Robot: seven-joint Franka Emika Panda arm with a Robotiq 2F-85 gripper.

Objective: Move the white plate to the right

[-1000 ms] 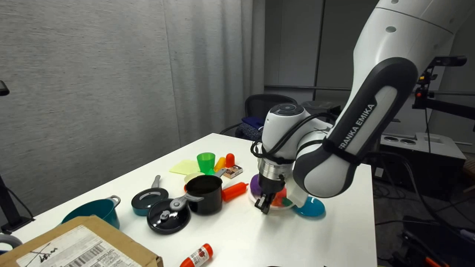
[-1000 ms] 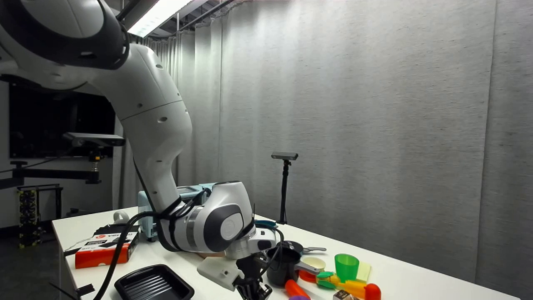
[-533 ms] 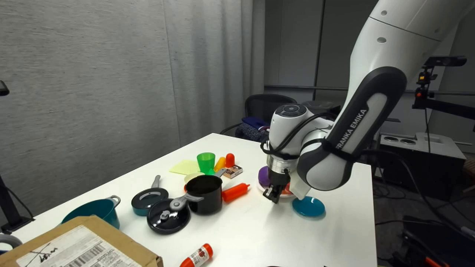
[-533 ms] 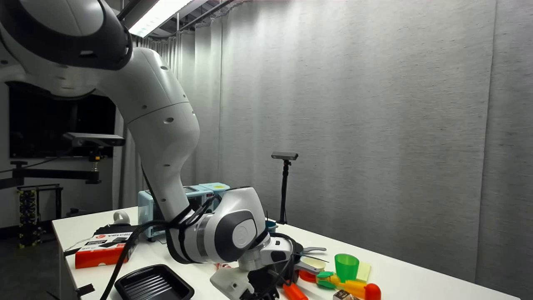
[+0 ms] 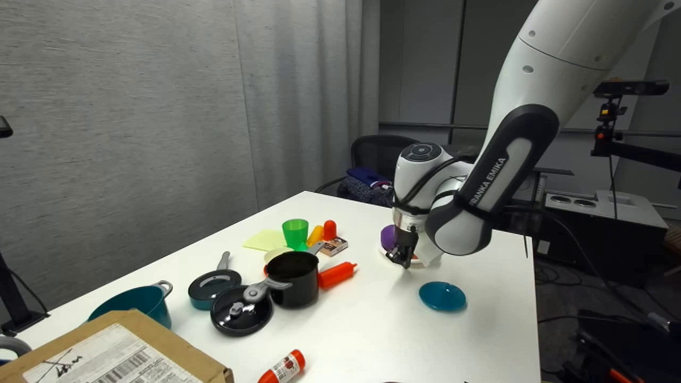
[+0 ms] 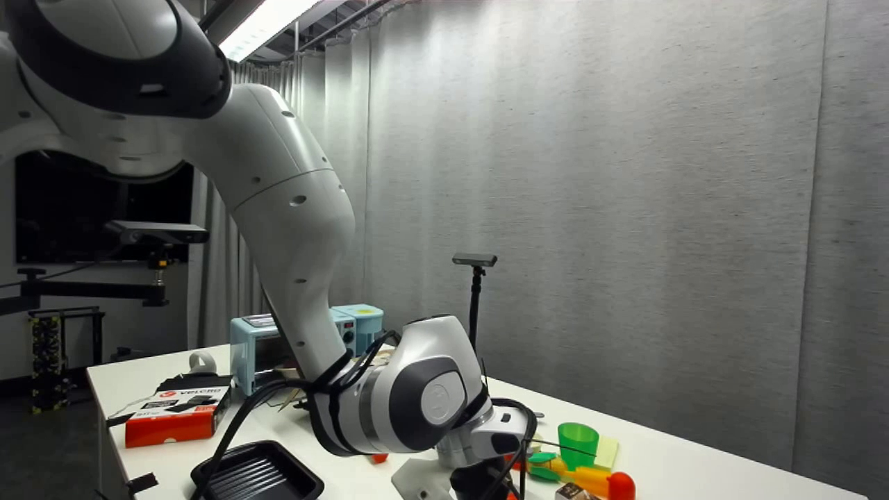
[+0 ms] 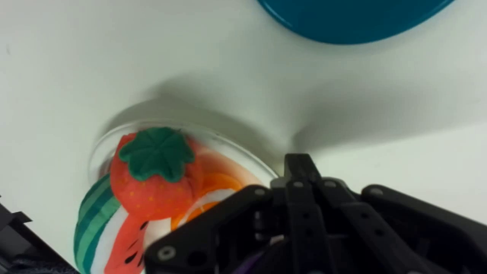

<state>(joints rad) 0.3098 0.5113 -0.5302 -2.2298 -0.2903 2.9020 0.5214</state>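
One gripper (image 7: 300,169), wrist view: enters along the lower edge; jaws narrow, drawn together, the rim of the white plate (image 7: 249,163) pinched at the tips.
Plate, wrist view: left of the gripper in the picture, rim running right up to it; whether resting on the table (image 7: 57,76) or raised, cannot tell.
Strawberry (image 7: 152,186), wrist view: red, green-capped, on the plate, overlapping a watermelon slice (image 7: 106,236); orange piece (image 7: 218,182) beside it, partly hidden by the gripper.
Teal dish (image 7: 354,19), wrist view: cut by the top edge; apart from both plate and gripper.
Arm (image 5: 495,170), exterior view: reaches down over the plate; gripper at the plate's near edge, gap between fingers too small to judge from here.
Plate, same view: beyond the teal dish, table showing between them; mostly hidden behind gripper and arm.
Purple thing (image 5: 388,237), same view: rounded, at the plate, just beside the arm.
Red bottle (image 5: 337,275), same view: lies beside the black pot (image 5: 295,282), nozzle toward the plate, apart from it.
Black tray (image 6: 260,476), exterior view: on the table, left of the gripper in the picture.
Gripper, same view: runs off the bottom edge; finger spacing cannot be told.
Green cup (image 6: 578,443), same view: upright, beside a yellow sheet (image 6: 607,453).
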